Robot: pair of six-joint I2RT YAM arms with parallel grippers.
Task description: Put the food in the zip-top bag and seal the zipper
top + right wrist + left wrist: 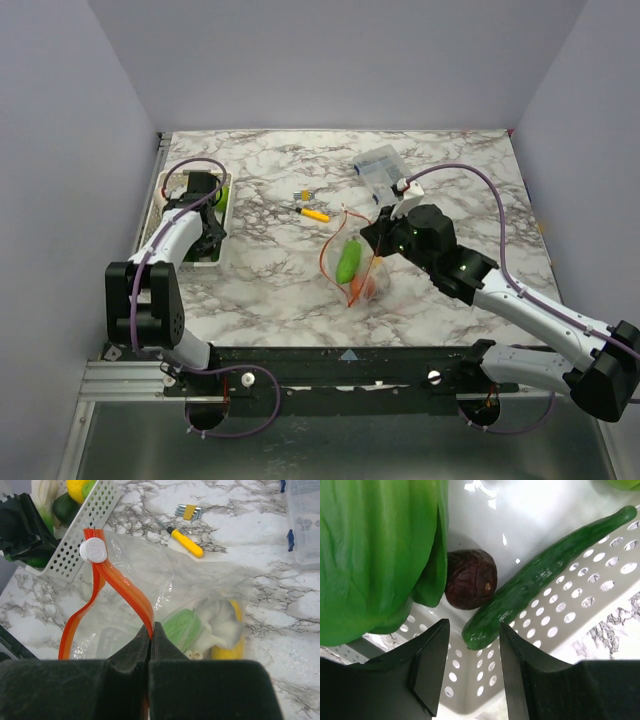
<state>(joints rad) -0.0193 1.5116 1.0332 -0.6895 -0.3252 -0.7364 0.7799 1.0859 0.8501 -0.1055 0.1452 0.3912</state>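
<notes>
Right end effector [151,626] clenches the zipper [131,596]; left end effector [473,626] gapes around the cucumber [545,575] tip.

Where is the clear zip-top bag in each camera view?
Top external: the zip-top bag lies at centre, held by the right tool.
Left wrist: not in it.
Right wrist: the bag fills mid-frame, its zipper pinched by the right tool.
Shared landmark: the white perforated basket, in all three.
</notes>
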